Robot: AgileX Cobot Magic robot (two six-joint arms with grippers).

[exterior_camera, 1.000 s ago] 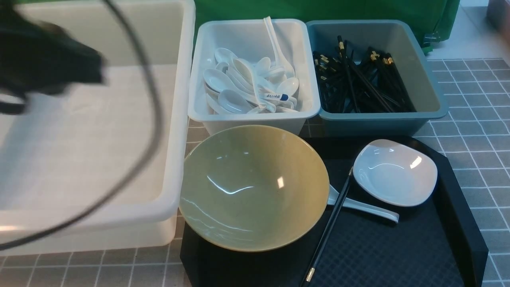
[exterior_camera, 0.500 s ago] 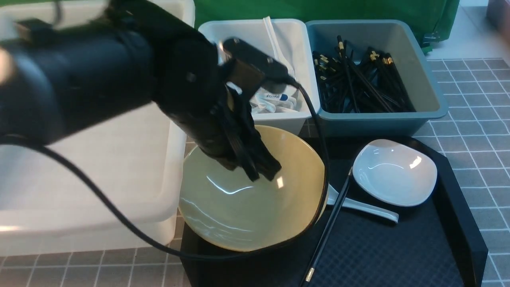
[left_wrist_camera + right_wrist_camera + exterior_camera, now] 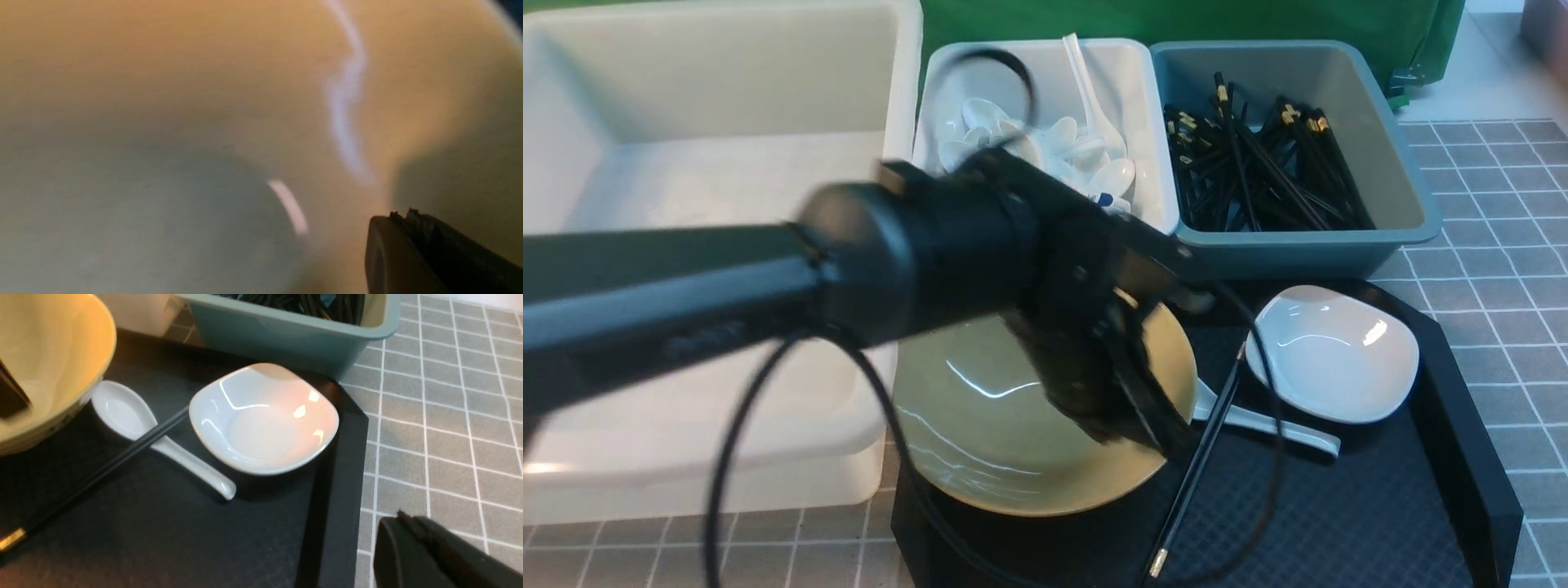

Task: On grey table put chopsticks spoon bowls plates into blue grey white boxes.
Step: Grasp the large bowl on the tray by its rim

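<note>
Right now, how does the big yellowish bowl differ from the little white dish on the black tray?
The bowl is yellow-green; the dish is white. The bowl is round, wide and deep; the dish is squarish, smaller and shallow. The left gripper reaches into the bowl, while no gripper is at the dish. Both are glossy, upright and sit on the black tray.

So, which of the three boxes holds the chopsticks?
The blue-grey box, farthest right: black chopsticks lie piled in it. The middle white box holds white spoons, and the large white box on the left shows neither.
</note>
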